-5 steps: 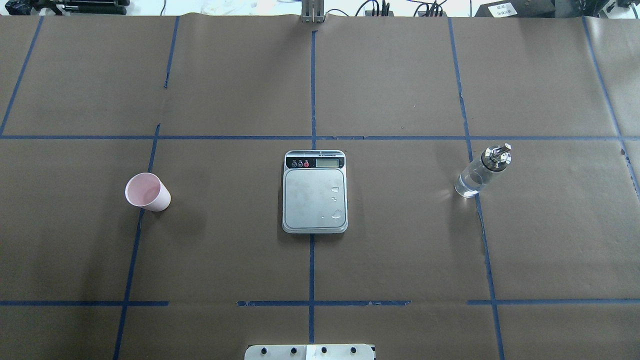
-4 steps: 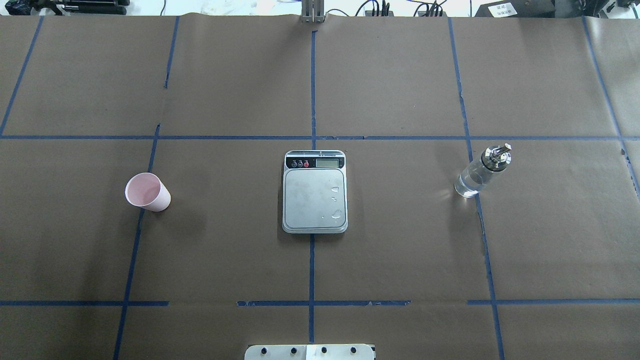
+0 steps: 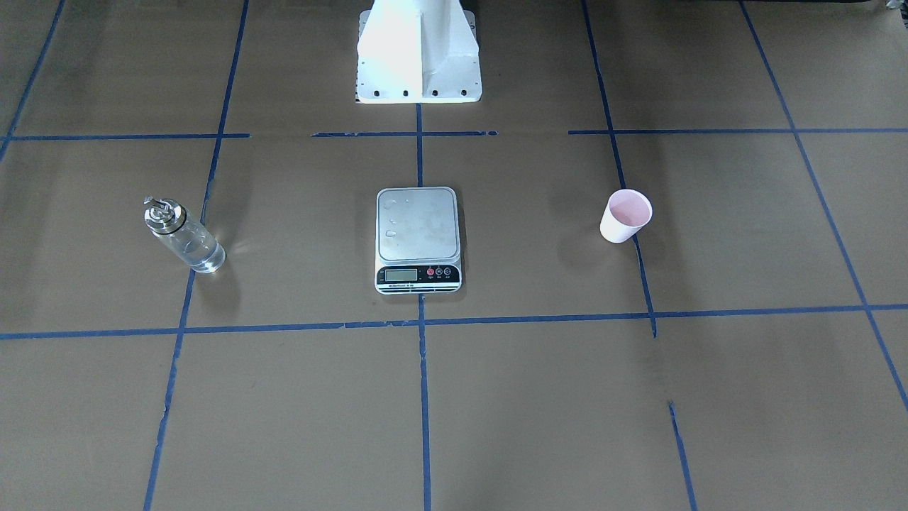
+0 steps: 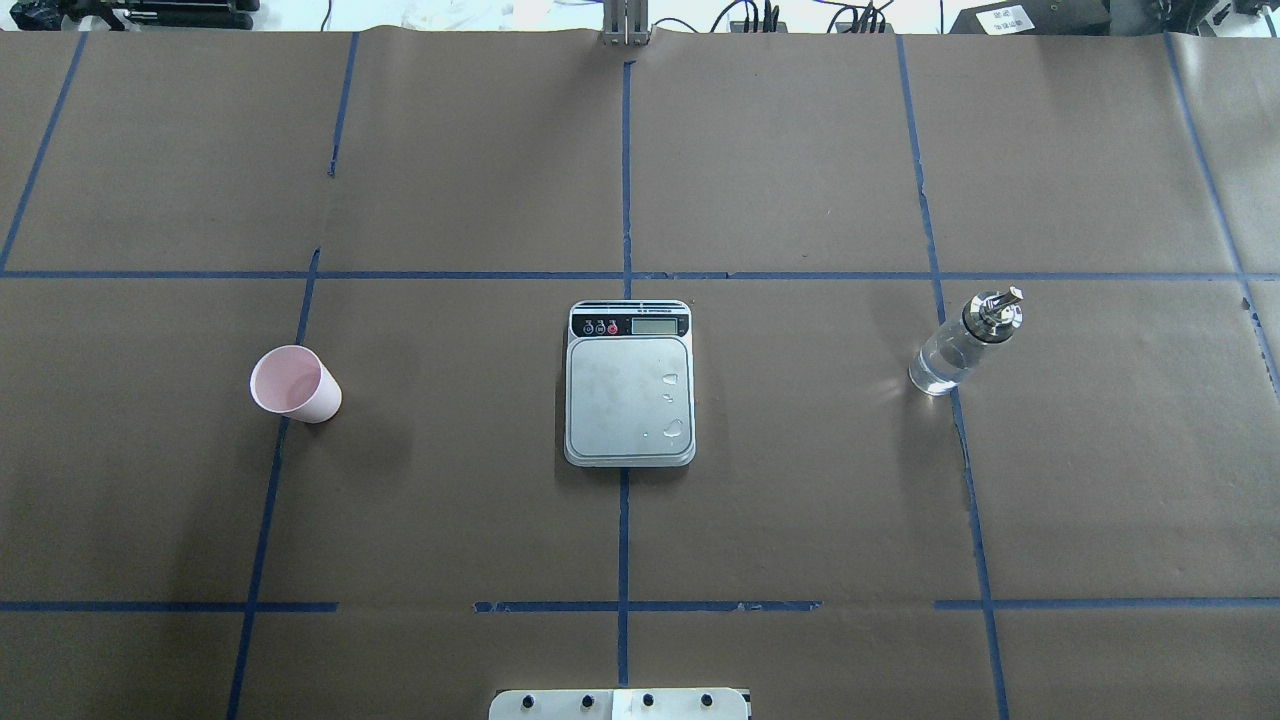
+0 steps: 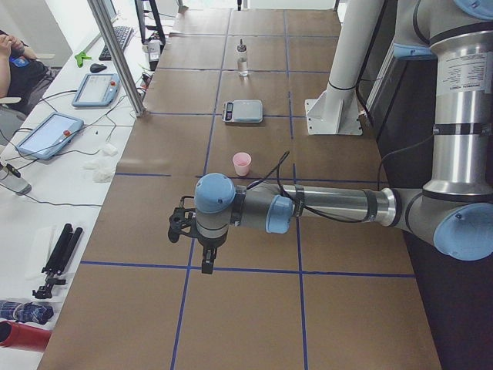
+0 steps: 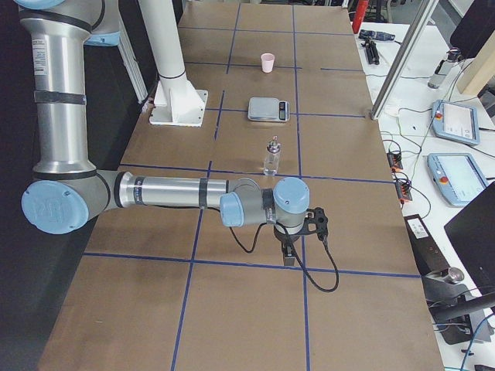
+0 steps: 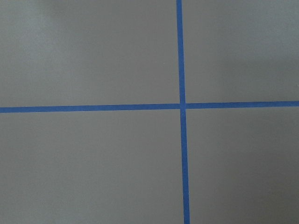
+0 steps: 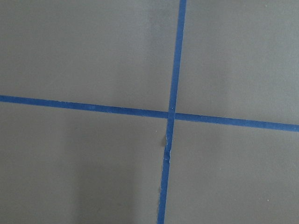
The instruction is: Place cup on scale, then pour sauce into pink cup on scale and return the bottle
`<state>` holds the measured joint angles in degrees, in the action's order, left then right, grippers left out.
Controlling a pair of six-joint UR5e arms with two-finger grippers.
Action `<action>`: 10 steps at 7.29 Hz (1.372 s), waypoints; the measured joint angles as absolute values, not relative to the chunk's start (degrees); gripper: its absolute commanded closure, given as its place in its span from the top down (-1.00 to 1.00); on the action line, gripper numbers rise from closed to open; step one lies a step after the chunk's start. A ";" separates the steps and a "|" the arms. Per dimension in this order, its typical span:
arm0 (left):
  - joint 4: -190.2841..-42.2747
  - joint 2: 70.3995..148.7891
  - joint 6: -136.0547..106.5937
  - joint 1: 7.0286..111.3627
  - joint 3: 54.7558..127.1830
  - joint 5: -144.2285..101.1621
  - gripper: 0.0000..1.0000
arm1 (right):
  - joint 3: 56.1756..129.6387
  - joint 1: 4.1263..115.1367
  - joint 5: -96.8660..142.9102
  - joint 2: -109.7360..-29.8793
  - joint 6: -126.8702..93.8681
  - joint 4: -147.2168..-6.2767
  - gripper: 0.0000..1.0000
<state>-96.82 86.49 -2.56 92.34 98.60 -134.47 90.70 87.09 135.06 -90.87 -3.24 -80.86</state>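
while no part of the task looked done, the left gripper (image 5: 206, 260) hung over a blue tape cross (image 7: 182, 105) at its end of the brown paper-covered table (image 4: 800, 480). side view only, so can't tell if it was spread or closed up. same for the right gripper (image 6: 288, 255) at the far end.

small pale pink tapered paper cup (image 4: 295, 383) stood upright, well apart from the left gripper, between it and the flat silver-grey rectangular kitchen scale (image 4: 630, 395). clear glass cylindrical bottle with metal spout (image 4: 965, 343) stood upright between the right gripper and the scale, with clear colourless sauce (image 4: 938, 368) inside.

layout read as deliberate: each arm had its item on its own side, with the scale central where both should reach. a few droplets (image 4: 674, 428) lay on the platform. my guess: the left arm fetches the cup first.
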 measured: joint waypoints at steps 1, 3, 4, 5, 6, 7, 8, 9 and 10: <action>-96.80 86.64 -2.60 91.86 102.39 -134.54 1.00 | 90.76 87.10 135.15 -90.88 -3.25 -80.86 1.00; -97.31 87.10 -2.62 89.51 110.03 -134.81 1.00 | 90.91 87.10 135.38 -90.93 -3.25 -80.86 1.00; -97.24 87.49 -3.14 86.46 113.75 -134.83 1.00 | 90.96 87.10 135.47 -90.95 -3.25 -80.84 1.00; -97.03 87.91 -5.41 82.48 116.45 -134.91 1.00 | 91.08 87.08 135.50 -90.99 -3.25 -80.82 1.00; -97.00 89.09 -9.89 78.53 117.78 -135.63 1.00 | 91.20 87.07 135.52 -91.07 -3.25 -80.84 1.00; -97.26 90.97 -17.56 75.09 118.22 -137.47 1.00 | 91.21 87.07 135.52 -91.18 -3.25 -80.85 1.00; -98.17 92.31 -26.85 71.63 118.42 -138.86 1.00 | 91.19 87.07 135.53 -91.23 -3.25 -80.85 1.00; -99.40 93.06 -34.58 68.36 118.52 -138.95 1.00 | 91.13 87.04 135.51 -91.23 -3.25 -80.86 1.00; -100.30 93.75 -40.52 65.27 118.40 -137.25 1.00 | 91.08 87.03 135.47 -91.24 -3.25 -80.86 1.00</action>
